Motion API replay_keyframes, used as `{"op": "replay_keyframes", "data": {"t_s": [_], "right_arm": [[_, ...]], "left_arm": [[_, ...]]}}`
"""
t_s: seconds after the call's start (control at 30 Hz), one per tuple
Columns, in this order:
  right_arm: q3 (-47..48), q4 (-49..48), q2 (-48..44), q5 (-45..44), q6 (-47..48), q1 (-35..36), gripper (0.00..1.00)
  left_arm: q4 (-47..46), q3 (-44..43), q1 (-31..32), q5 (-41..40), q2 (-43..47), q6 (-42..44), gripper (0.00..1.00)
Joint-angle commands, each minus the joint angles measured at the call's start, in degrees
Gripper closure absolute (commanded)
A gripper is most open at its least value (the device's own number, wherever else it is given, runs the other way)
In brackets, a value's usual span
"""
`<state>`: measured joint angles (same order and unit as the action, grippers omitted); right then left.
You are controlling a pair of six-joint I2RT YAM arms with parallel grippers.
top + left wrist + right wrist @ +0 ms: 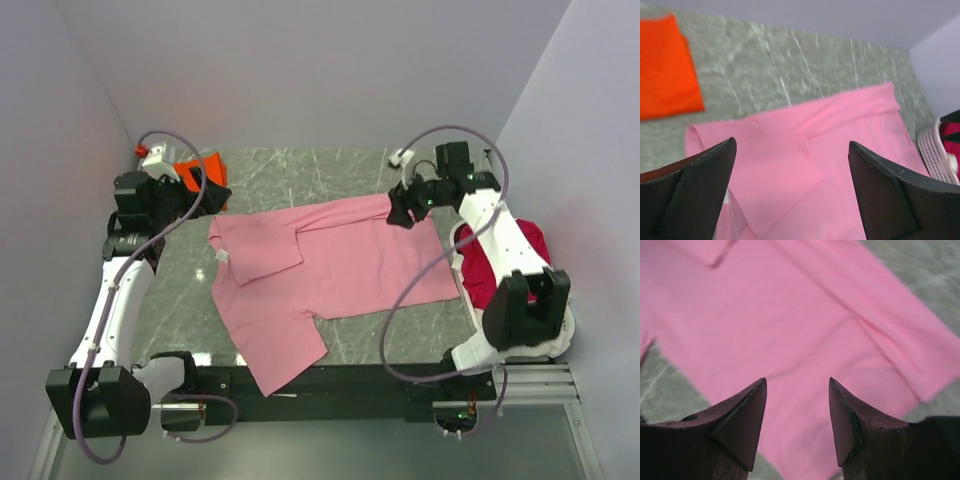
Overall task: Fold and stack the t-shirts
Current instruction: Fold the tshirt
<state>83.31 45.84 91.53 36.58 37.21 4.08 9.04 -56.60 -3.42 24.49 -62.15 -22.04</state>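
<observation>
A light pink t-shirt [330, 265] lies spread on the table, its left sleeve folded over the body; it also shows in the left wrist view [810, 165] and the right wrist view [790, 325]. A bright orange-red folded t-shirt [196, 173] lies at the back left, also in the left wrist view [665, 70]. A crimson t-shirt [500, 262] sits in a white basket at the right. My left gripper [212, 200] is open and empty, above the pink shirt's back left corner. My right gripper [403, 212] is open and empty, above the shirt's back right corner.
The white basket [462, 262] stands at the table's right edge, under the right arm, and its mesh rim shows in the left wrist view [935, 150]. The table [330, 175] has a grey-green marbled top. Grey walls close in on three sides.
</observation>
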Motion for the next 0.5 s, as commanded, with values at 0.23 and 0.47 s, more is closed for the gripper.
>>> {"op": "replay_keyframes", "data": {"t_s": [0.23, 0.47], "right_arm": [[-25.63, -4.72, -27.78, 24.84, 25.05, 3.74, 0.15], [-28.82, 0.55, -31.41, 23.11, 26.95, 3.92, 0.12]], "left_arm": [[19.94, 2.36, 14.48, 4.26, 5.80, 2.01, 0.04], [31.98, 6.49, 27.82, -1.01, 10.20, -4.67, 0.08]]}}
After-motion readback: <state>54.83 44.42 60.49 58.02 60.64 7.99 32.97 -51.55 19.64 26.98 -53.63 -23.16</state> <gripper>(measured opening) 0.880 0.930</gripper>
